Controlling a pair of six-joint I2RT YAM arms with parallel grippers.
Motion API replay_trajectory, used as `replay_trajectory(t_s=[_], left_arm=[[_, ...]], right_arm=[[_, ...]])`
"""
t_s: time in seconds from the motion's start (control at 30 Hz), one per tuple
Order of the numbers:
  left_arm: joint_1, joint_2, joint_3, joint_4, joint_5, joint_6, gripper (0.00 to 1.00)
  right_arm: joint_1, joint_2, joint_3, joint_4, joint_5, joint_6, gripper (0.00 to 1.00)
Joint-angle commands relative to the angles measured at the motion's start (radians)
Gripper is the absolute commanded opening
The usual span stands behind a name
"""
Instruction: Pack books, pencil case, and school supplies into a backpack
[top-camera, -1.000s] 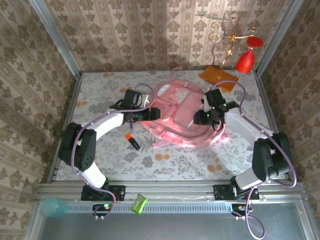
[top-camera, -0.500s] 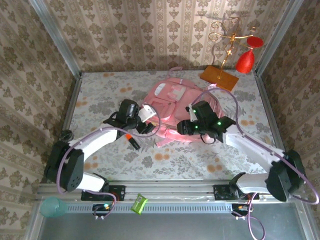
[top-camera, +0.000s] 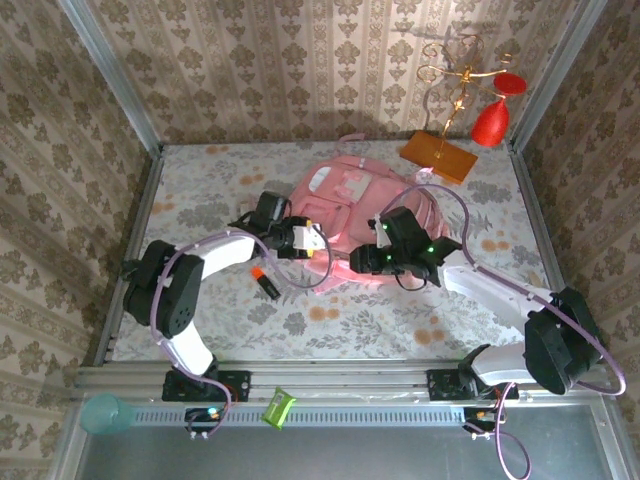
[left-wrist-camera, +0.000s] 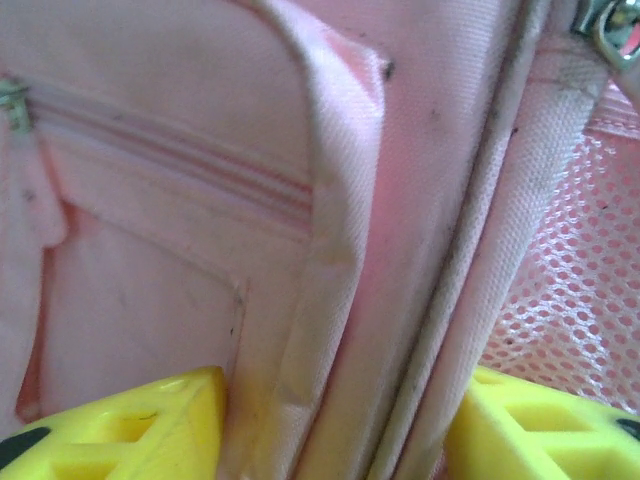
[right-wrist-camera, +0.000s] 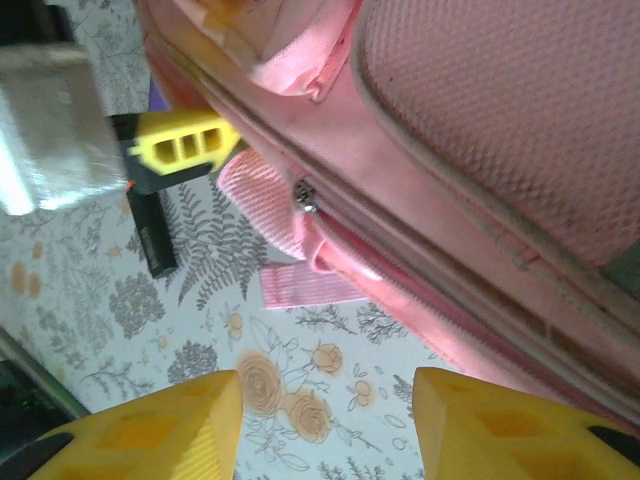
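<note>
The backpack (top-camera: 345, 200) lies on the table (top-camera: 200, 190). Its seam fold is straddled by the left gripper (left-wrist-camera: 345, 380); whether it is pinched cannot be told. The right gripper (right-wrist-camera: 325, 385) is released, empty, near the zip (right-wrist-camera: 303, 193). The fold should be clamped squarely before lifting.

The backpack (top-camera: 345, 190) is pink, the table (top-camera: 400, 320) grey floral, the pen (top-camera: 266, 283) black and orange.

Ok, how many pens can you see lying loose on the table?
1: the black-and-orange pen lies on the table, just off the backpack on the left arm's side. More could be hidden under or inside the backpack.
</note>
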Motion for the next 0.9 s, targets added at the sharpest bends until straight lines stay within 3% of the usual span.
replay_trajectory(t_s=[0.0,0.13,0.27,0.33,0.53,0.67,0.87], left_arm=[[-0.013,0.039,0.017,0.021,0.016,0.065,0.51],[-0.016,0.044,0.005,0.029,0.015,0.063,0.31],[-0.018,0.03,0.017,-0.019,0.031,0.047,0.07],[-0.021,0.016,0.034,-0.046,0.051,0.02,0.02],[-0.015,-0.037,0.051,-0.099,0.129,-0.027,0.0],[-0.013,-0.045,0.049,-0.101,0.15,-0.03,0.0],[-0.013,-0.042,0.054,-0.11,0.153,-0.033,0.0]], right_arm=[[0.009,-0.009,-0.042,0.124,-0.085,0.095,0.48],[0.048,0.028,-0.08,0.241,-0.082,0.187,0.44],[0.093,0.087,-0.098,0.332,-0.002,0.271,0.38],[0.115,0.115,-0.098,0.366,0.046,0.301,0.38],[0.16,0.178,-0.114,0.461,0.212,0.338,0.4],[0.166,0.244,-0.139,0.625,0.261,0.344,0.38],[0.17,0.302,-0.137,0.708,0.307,0.348,0.38]])
